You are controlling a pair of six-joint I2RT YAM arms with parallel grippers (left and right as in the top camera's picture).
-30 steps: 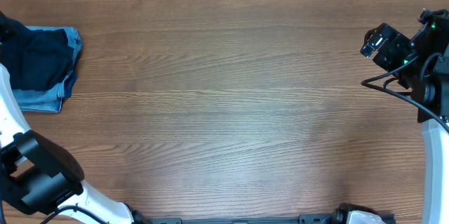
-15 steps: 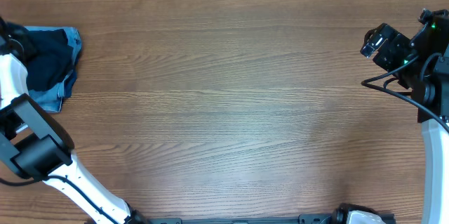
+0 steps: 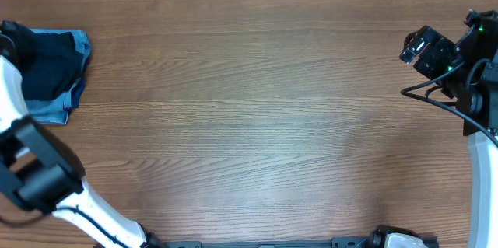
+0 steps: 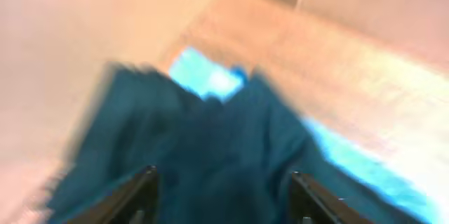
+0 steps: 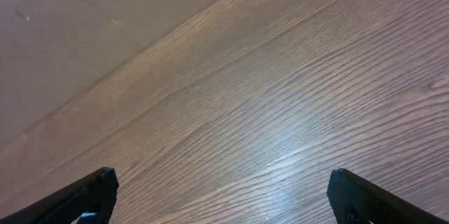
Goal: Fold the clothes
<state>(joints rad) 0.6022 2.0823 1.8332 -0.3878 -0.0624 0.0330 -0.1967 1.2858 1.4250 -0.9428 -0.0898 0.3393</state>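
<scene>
Overhead view sharp, evenly lit, faint sheen mid-table [image 3: 257, 116]. Left wrist view heavily motion-blurred, the clothes [image 4: 210, 154] smeared. Right wrist view crisp, with pale glare on the open tabletop.

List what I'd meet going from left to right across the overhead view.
the clothes → bare wooden table → right arm. The left arm is left out because it overlaps the clothes at the left edge.
</scene>
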